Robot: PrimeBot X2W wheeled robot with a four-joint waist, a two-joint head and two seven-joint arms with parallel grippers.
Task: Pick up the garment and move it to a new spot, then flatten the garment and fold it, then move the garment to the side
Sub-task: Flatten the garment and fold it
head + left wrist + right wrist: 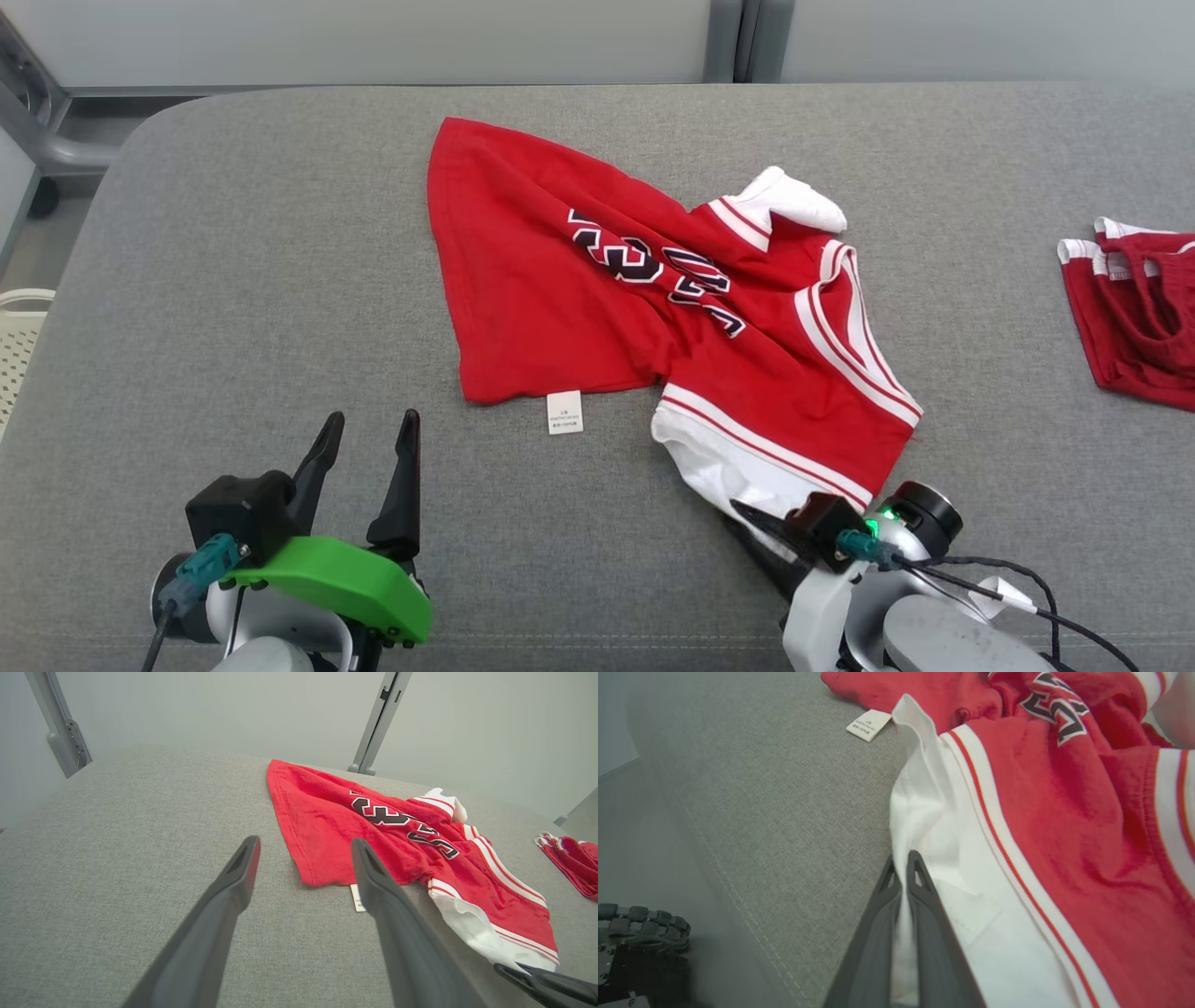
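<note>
Pinches white edge of crumpled red jersey point(560, 299) with right gripper point(902, 858), holds left gripper point(371, 420) spread wide over grey cushion point(233, 280)

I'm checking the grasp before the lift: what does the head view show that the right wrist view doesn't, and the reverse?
Head view adds: the left gripper, open over the grey cushion, and a second red garment at the far right.
Right wrist view adds: a close look at the white sleeve, its fabric pinched between the shut fingers of the right gripper.
Both: the red jersey, crumpled on the cushion, and its white label lying at the near edge.
</note>
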